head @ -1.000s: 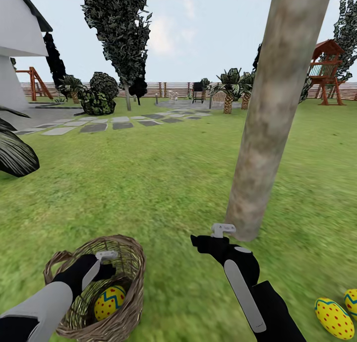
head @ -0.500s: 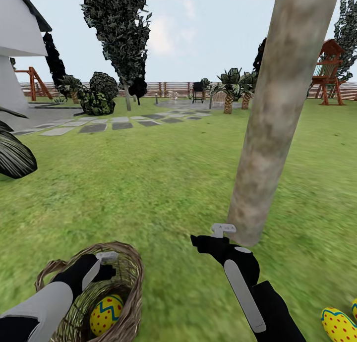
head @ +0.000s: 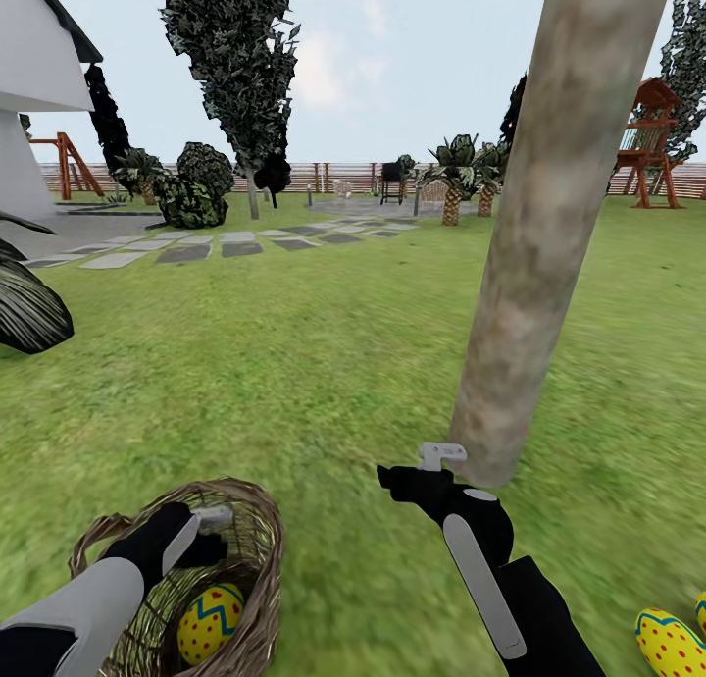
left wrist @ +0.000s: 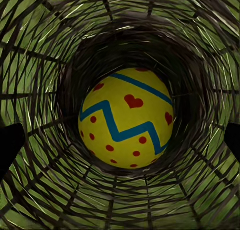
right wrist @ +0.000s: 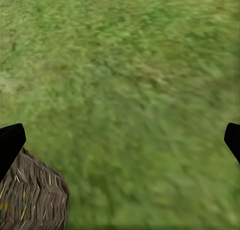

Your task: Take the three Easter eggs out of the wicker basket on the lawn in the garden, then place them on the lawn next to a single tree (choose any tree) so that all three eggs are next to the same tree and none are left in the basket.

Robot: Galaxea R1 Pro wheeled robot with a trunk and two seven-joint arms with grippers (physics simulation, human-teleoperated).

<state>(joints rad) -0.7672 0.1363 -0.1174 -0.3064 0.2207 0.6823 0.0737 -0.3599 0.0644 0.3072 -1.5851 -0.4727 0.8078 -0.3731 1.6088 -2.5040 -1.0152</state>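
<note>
The wicker basket stands on the lawn at the lower left. One yellow Easter egg with red dots and a blue zigzag lies in it. My left gripper hangs open over the basket's mouth, just above that egg, whose sides its dark fingertips flank without touching. Two more eggs lie on the grass at the lower right, near the pale trunk of the tree. My right gripper is open and empty over the grass by the trunk's foot, with the basket's rim beside it.
A grey stepping-stone path runs across the far left toward the white house. Dark palm fronds reach in at the left edge. A red playset, short palms and a slat fence stand far back.
The head view shifted early on, so the basket sits lower and further left in the picture. Since then my left gripper has stayed over the basket's mouth. The right arm holds still.
</note>
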